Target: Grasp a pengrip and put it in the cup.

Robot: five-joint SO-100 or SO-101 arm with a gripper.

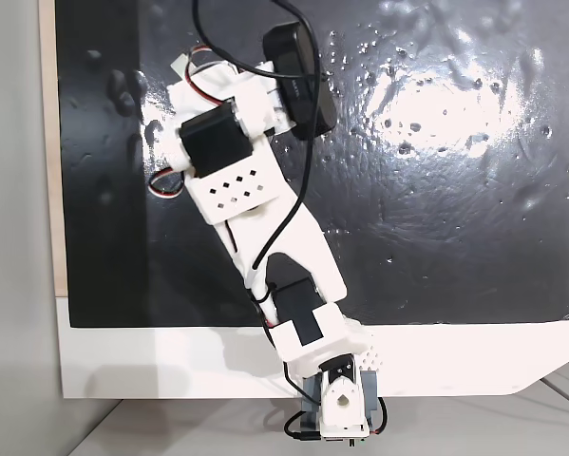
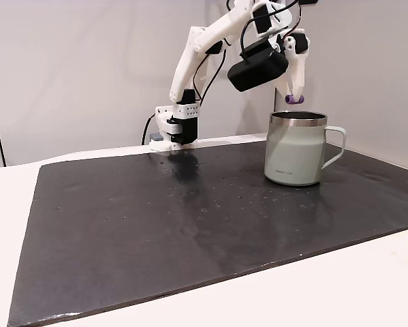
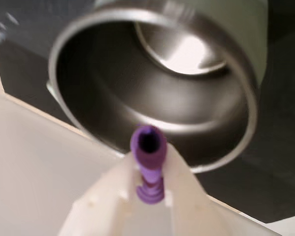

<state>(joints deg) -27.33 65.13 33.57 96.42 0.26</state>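
Observation:
My gripper (image 2: 293,97) hangs just above the cup's rim, shut on the purple pengrip (image 2: 294,99). In the wrist view the ribbed pengrip (image 3: 148,162) sticks out between my white fingers (image 3: 184,191), its open end toward the camera, with my gripper (image 3: 149,189) over the near rim. Below it gapes the shiny metal cup (image 3: 157,83), seemingly with nothing in it. The side fixed view shows the cup (image 2: 295,150) standing upright on the black mat, pale wall and handle to the right. From above, my arm (image 1: 251,180) hides the cup and the pengrip.
A black mat (image 2: 190,225) covers the white table (image 2: 367,286). My arm's base (image 2: 176,129) stands at the mat's far edge, left of the cup. A black camera (image 2: 257,68) rides on my wrist.

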